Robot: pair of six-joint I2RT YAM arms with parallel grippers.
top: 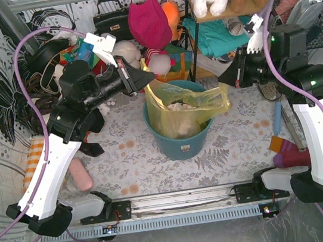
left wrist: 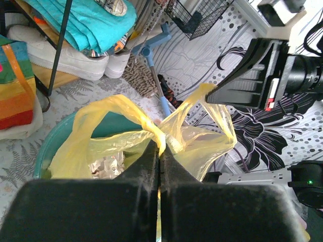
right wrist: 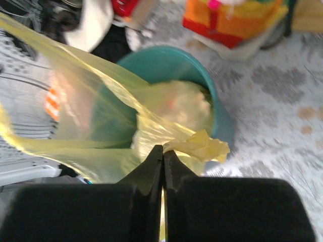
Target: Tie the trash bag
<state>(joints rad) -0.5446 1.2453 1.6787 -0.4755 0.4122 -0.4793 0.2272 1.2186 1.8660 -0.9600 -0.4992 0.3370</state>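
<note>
The patterned tabletop [top: 236, 140] carries a teal bin [top: 183, 147] near its middle. The trash bag [top: 181, 109] sits inside the bin, its top drawn up and out toward the left and right edges. The film looks thin, light and limp, probably slippery and easy to tear, so the bunched corners seem the best places to hold it. The left fingers [left wrist: 146, 171] are closed tight on one twisted yellow corner. The right fingers [right wrist: 149, 171] are pressed together on the opposite corner. The bin hides the bag's lower part, the finger bodies cover each pinch point, and the right wrist view is blurred.
</note>
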